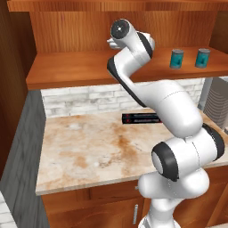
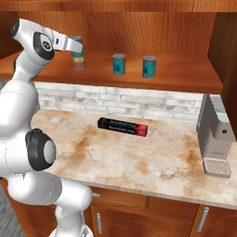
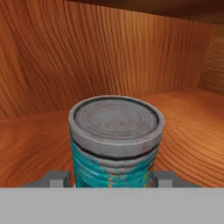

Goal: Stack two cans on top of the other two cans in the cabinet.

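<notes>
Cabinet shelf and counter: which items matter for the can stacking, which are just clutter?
Job:
- teal can between the gripper fingers, on the yellow and red can
- two teal cans standing apart further along
- cabinet shelf

Lying about:
- black-and-red box on the counter
- coffee machine

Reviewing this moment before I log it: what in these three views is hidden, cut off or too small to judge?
- Gripper, right base view: the fingers are too small, so open or shut is unclear.
- Stacked teal can, hand view: its bottom is cut off, hiding how it seats on the can below.
- Yellow and red can: label too small to read.
- Black-and-red box, left base view: right end hidden by the arm.
</notes>
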